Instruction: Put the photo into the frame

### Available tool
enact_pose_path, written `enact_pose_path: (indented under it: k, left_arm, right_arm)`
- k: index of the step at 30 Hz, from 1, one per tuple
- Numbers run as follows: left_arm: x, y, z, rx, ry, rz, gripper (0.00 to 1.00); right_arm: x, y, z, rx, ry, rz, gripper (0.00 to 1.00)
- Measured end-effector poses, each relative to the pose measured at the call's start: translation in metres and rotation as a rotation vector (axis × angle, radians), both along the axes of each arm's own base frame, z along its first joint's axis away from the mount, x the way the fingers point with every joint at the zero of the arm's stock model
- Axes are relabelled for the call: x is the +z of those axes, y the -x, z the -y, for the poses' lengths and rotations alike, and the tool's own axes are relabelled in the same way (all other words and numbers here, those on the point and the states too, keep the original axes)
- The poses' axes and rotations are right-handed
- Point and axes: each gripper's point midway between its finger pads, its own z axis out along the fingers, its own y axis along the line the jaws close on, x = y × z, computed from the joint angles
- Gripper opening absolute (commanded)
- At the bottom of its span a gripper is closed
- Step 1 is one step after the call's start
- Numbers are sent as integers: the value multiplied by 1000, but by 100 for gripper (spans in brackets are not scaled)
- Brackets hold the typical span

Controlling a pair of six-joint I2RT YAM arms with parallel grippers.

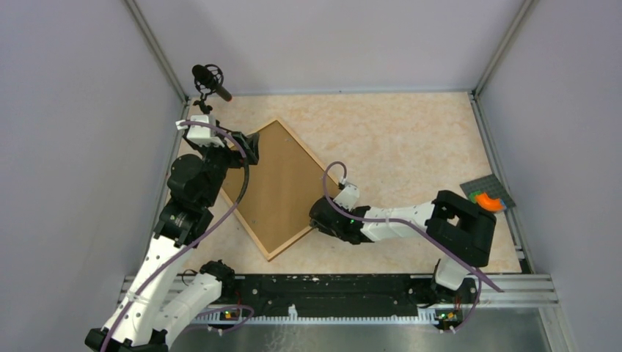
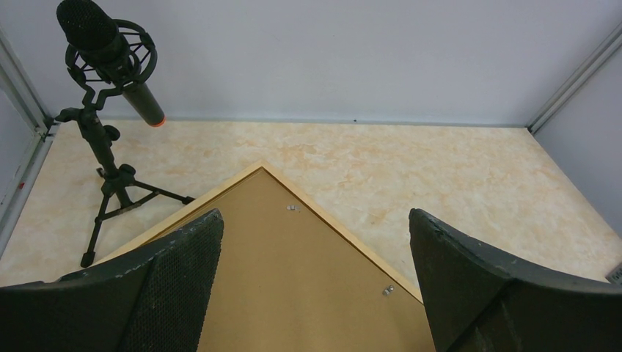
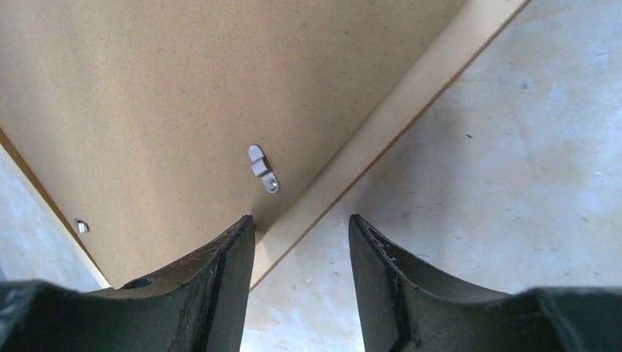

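The frame [image 3: 385, 125] is found lying back-up and diagonal on the table [image 1: 396, 139], with a brown board [image 1: 275, 187] seated in it. The photo is not seen in any view; whether it lies beneath the board cannot be told.

The left gripper [image 2: 314, 216] is held wide apart, gripping nothing, above the frame's far-left edge. The right gripper [image 3: 301, 224] is likewise parted and empty, its jaws astride the moulding at the right edge, just beside a metal clip [image 3: 262, 169]. Contact with the wood cannot be confirmed.

Risks noted:
- The clip appears turned over the board, so a pull on the board would likely raise the whole frame.
- The moulding is narrow, so a pinch may slip off.
- The frame could be slid on the smooth table towards the microphone stand [image 2: 115, 180] near its corner.
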Motion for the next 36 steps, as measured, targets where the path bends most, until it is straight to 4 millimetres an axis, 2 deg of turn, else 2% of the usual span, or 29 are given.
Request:
enact_pose_path:
  k: [6, 12, 17, 26, 29, 31, 33, 36]
  left_arm:
    - [0, 0, 0, 0, 0, 0, 99]
    - [2, 2, -1, 0, 2, 6, 99]
    - [2, 2, 0, -4, 3, 6, 99]
    - [6, 6, 0, -11, 8, 20, 99]
    - [6, 6, 1, -17, 11, 19, 99]
    - [5, 6, 1, -19, 13, 18, 99]
    - [5, 6, 2, -19, 14, 16, 99]
    - [4, 6, 2, -22, 15, 15, 99]
  right_arm:
    - [-1, -5, -14, 18, 48, -17, 53]
    - [-2, -5, -14, 12, 71, -33, 50]
    - [-2, -5, -13, 7, 74, -39, 40]
    - [-4, -6, -6, 19, 82, -45, 37]
    - [-4, -11, 5, 35, 67, -19, 36]
    - [-4, -21, 21, 26, 68, 1, 36]
    - [-3, -33, 43, 2, 74, 19, 37]
    - [-2, -55, 89, -78, 127, 50, 41]
